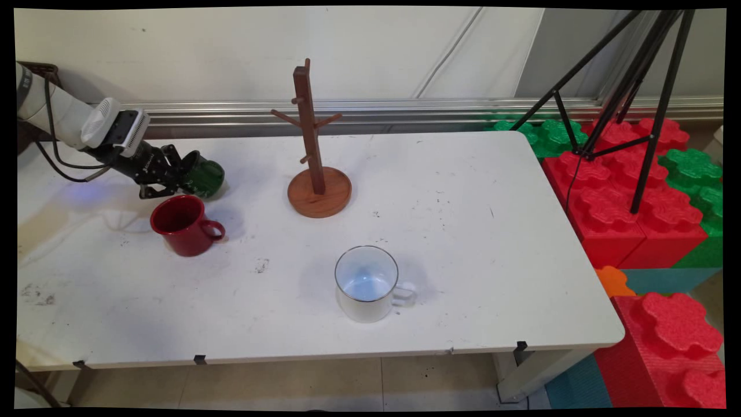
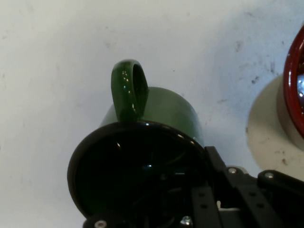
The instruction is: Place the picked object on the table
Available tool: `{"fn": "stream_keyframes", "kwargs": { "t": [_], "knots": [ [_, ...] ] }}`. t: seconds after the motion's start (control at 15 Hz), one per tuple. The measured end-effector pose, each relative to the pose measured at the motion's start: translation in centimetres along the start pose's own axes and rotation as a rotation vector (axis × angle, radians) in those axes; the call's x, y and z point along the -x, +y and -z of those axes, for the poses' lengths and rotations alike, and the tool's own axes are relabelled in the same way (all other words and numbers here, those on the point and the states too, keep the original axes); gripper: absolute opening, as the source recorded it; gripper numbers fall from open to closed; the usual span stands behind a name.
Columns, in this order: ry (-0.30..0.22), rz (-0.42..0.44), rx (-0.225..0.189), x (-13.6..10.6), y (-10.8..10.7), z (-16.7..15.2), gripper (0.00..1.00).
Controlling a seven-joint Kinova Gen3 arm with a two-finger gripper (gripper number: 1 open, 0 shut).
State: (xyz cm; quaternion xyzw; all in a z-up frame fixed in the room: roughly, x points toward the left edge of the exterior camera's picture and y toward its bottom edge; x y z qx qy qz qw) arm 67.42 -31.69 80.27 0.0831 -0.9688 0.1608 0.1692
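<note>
My gripper (image 1: 180, 175) reaches in from the left at the table's back left and is shut on the rim of a green mug (image 1: 207, 177). The mug lies tipped on its side, its mouth toward the hand. In the hand view the green mug (image 2: 161, 114) fills the middle with its dark opening facing the camera and its handle (image 2: 127, 90) pointing up; my gripper (image 2: 209, 185) clamps the rim at the lower right. Whether the mug rests on the table I cannot tell. A red mug (image 1: 184, 225) stands upright just in front of it, its edge also showing as red mug (image 2: 295, 90).
A wooden mug tree (image 1: 315, 174) with bare pegs stands at the table's back middle. A white mug (image 1: 367, 282) sits upright near the front. Red and green foam blocks (image 1: 631, 191) and a black tripod (image 1: 631, 87) lie off the white table's (image 1: 492, 231) right edge.
</note>
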Motion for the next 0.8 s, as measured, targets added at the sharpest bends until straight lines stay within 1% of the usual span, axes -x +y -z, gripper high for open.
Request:
{"fn": "stream_keyframes", "kwargs": {
  "t": [0.27,0.33,0.8],
  "knots": [
    [-0.001,-0.006,0.009,0.01,0.09,-0.19,0.0],
    [-0.001,-0.006,0.01,-0.01,0.19,-0.16,1.0],
    [0.013,-0.018,0.015,-0.44,-0.33,-0.12,1.0]
  ]
}}
